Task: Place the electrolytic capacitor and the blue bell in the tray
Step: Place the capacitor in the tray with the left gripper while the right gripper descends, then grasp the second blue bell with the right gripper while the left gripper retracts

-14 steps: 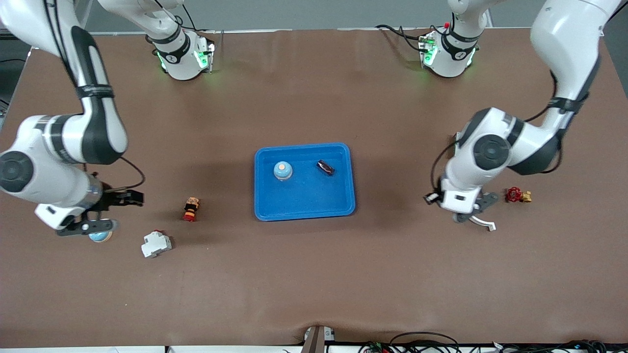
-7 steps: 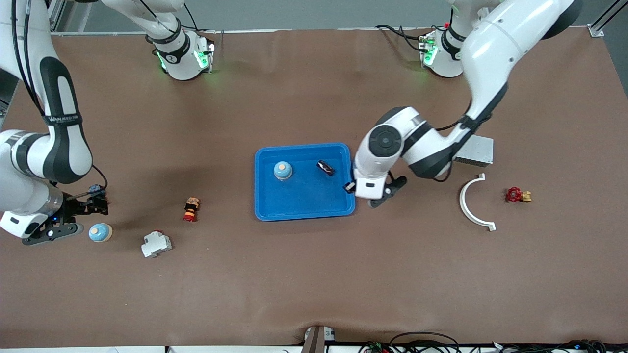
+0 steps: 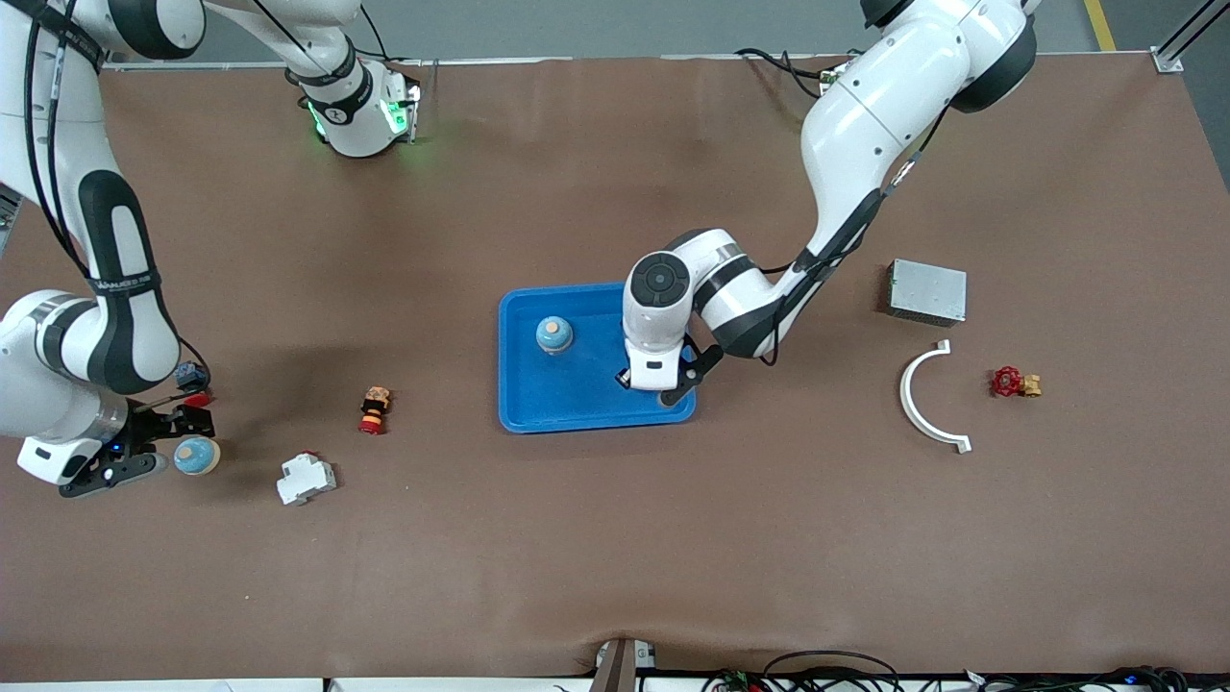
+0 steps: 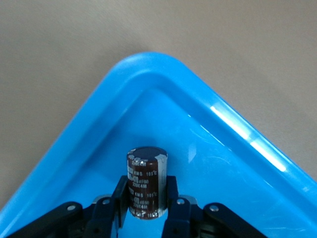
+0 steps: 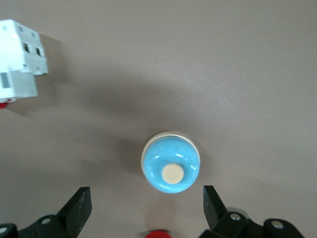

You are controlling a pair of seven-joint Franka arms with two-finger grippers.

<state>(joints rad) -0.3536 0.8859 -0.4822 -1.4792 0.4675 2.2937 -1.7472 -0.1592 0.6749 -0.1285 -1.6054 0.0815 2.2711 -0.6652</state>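
Observation:
The bright-blue tray [image 3: 577, 408] lies mid-table. One blue bell [image 3: 554, 333] stands in it. My left gripper [image 3: 659, 384] is down in the tray's corner toward the left arm's end. In the left wrist view it [image 4: 144, 191] is shut on the dark brown electrolytic capacitor [image 4: 146, 168], over the tray floor [image 4: 208, 163]. The capacitor is hidden in the front view. A second blue bell [image 3: 197, 456] stands on the table at the right arm's end. My right gripper [image 3: 144, 450] is open beside it. In the right wrist view this bell [image 5: 171, 166] sits just ahead of the open gripper [image 5: 146, 210].
A white circuit breaker [image 3: 306, 478] and a red-and-orange push button [image 3: 374, 410] lie between the second bell and the tray. A grey metal box [image 3: 927, 291], a white curved piece [image 3: 930, 399] and a red valve [image 3: 1009, 383] lie toward the left arm's end.
My left arm swung from its end of the table to the tray and brought along the capacitor it holds. My right gripper came down, open, toward the table bell.

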